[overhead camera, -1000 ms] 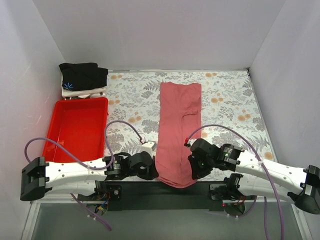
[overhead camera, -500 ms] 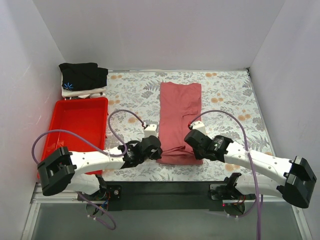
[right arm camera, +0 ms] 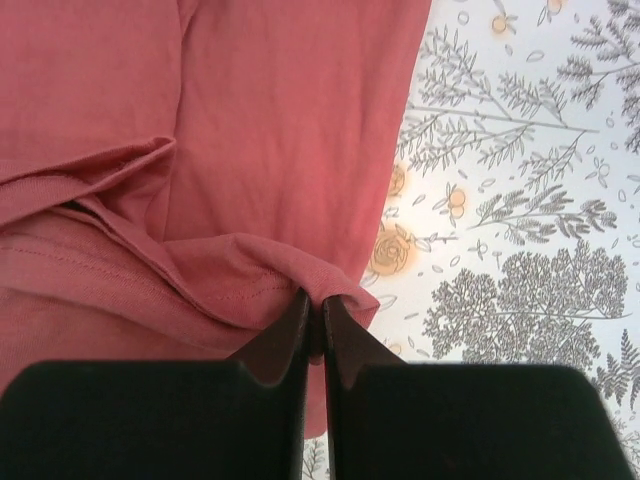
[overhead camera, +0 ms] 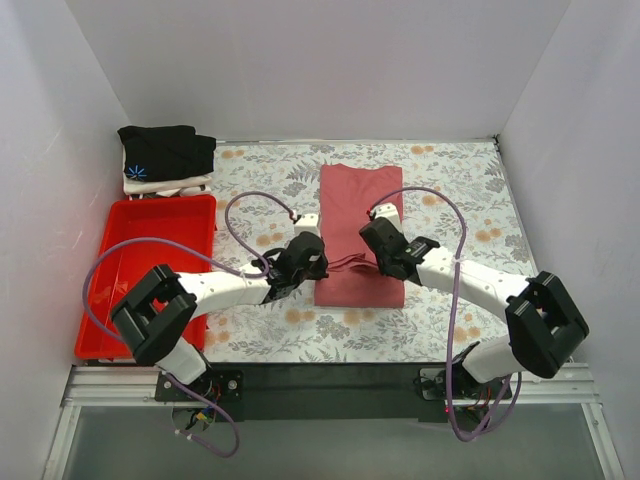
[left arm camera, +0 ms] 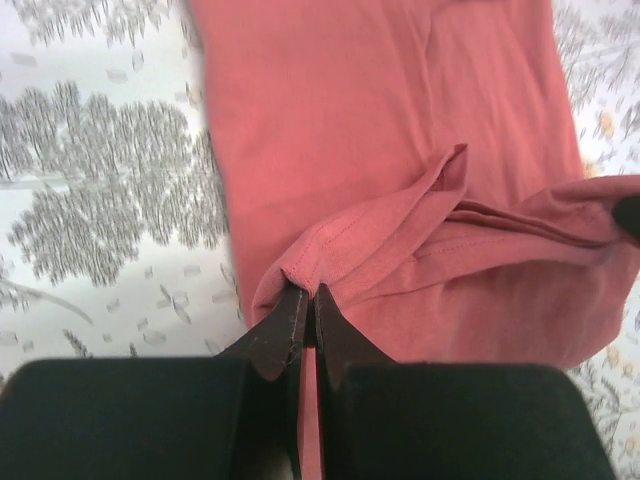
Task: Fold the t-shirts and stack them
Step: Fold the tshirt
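Both arms have swept up the frame since 1 second ago, dragging the lower hem of the plain salmon-red short-sleeved cloth t-shirt [overhead camera: 360, 200] away from the bottom edge and over its own middle. The shirt now lies doubled at the centre of the floral-patterned tabletop [overhead camera: 460, 200]. The left fingers [left arm camera: 306, 298] are clenched on the left corner of that hem, with a small pucker of red cloth pinched between their black tips. The right fingers [right arm camera: 312, 300] are clenched on the right corner in the same way. Between the 2 grips the raised hem sags in loose wrinkles across the flat layer beneath, about midway along the shirt. In the upper left of the top view, a folded black cloth t-shirt with a small blue starburst mark [overhead camera: 165, 150] sits on a folded white cloth t-shirt [overhead camera: 188, 184]. Just below that pile, a red rectangular plastic tray [overhead camera: 165, 202] lies along the left side, well apart from the salmon-red shirt.
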